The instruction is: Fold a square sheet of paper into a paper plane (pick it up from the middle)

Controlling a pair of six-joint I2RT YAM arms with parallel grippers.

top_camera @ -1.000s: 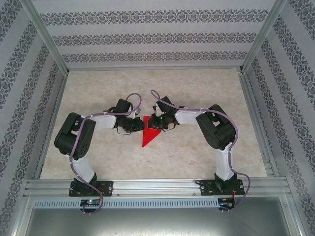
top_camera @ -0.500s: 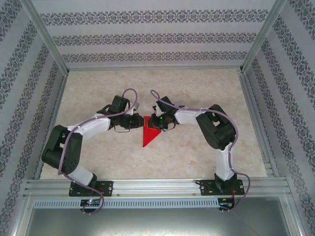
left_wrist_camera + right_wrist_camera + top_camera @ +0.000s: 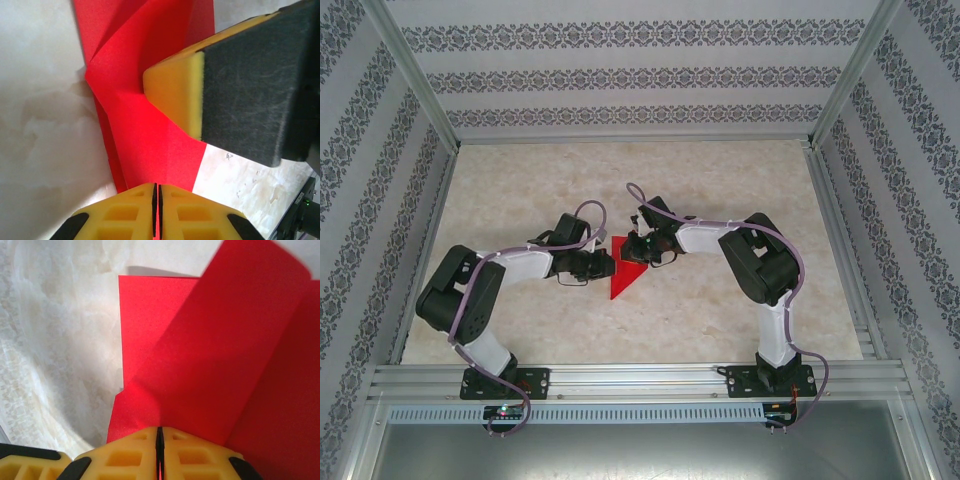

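Observation:
The red sheet of paper [image 3: 623, 280] lies mid-table, creased into a pointed wedge with its tip toward the near edge. My left gripper [image 3: 611, 263] meets its left edge. In the left wrist view the yellow fingers [image 3: 125, 210] are shut, with a sliver of the paper [image 3: 150, 135] in the slit. My right gripper [image 3: 638, 250] is at the wedge's far end. Its jaws [image 3: 160, 430] are shut on a lifted flap of the paper [image 3: 220, 360]. One right finger [image 3: 175, 95], yellow with a dark pad, presses on the paper in the left wrist view.
The marbled tabletop [image 3: 720, 180] is bounded by aluminium rails [image 3: 620, 378] at the near edge and patterned walls on three sides. Both arm bases stand on the near rail. Bare table lies to the far side and to both sides of the paper.
The left arm has swung its elbow out and back, and its gripper has shifted slightly nearer along the paper's left edge and closed tighter. The right arm and the paper have stayed put.

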